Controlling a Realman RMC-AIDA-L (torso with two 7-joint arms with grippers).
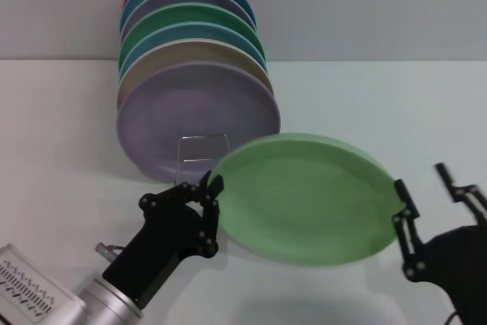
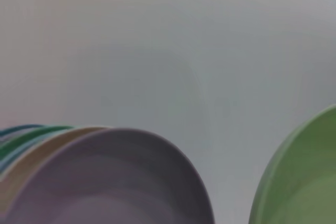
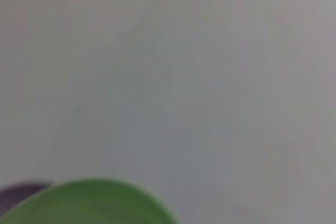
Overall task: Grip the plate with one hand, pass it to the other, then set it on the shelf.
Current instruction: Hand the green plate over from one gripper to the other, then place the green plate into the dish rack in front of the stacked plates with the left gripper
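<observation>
The mint-green plate [image 1: 308, 197] hangs tilted up just above the table in the head view. My left gripper [image 1: 211, 192], the one with the silver wrist and white slotted housing, is shut on the plate's left rim. My all-black right gripper [image 1: 430, 188] is open at the plate's right rim, with one finger beside the edge and the other well apart. The wire shelf's free upright loop [image 1: 204, 150] stands just behind the plate's left edge. The plate also shows in the left wrist view [image 2: 307, 182] and in the right wrist view [image 3: 94, 205].
Several coloured plates stand upright in a row in the rack, with a lilac plate [image 1: 194, 116] at the front and a darker green plate [image 1: 202, 17] behind. The lilac plate also shows in the left wrist view [image 2: 105, 182]. A white table [image 1: 396, 104] lies all around.
</observation>
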